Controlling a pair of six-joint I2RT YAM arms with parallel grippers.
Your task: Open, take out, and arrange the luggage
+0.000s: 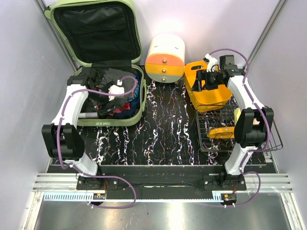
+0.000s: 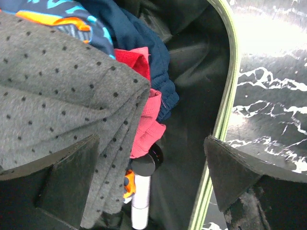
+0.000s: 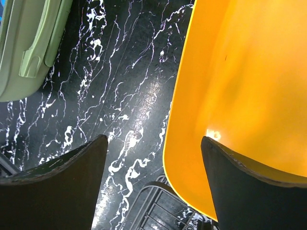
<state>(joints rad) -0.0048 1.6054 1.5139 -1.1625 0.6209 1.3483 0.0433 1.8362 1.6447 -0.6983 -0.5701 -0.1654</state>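
The pale green luggage (image 1: 109, 121) lies open at the back left, its lid upright with the black lining showing. Inside is a heap of clothes: a grey dotted garment (image 2: 53, 96), a pink cloth (image 2: 146, 129), a navy one (image 2: 139, 38), and a white tube with a black cap (image 2: 140, 201). My left gripper (image 1: 117, 91) (image 2: 151, 141) hangs open just above the heap, one finger over the grey garment and the other over the luggage's green rim (image 2: 225, 105). My right gripper (image 1: 199, 79) (image 3: 153, 139) is open and holds nothing, straddling the left wall of the orange bin (image 3: 240, 72).
A cream-and-orange cylindrical drawer box (image 1: 165, 57) stands behind the middle of the table. The orange bin (image 1: 211, 98) sits at the back right. In front of it is a black wire rack (image 1: 211, 141) (image 3: 158, 206) with a yellow item (image 1: 221, 132) in it. A corner of the luggage (image 3: 24, 48) shows in the right wrist view.
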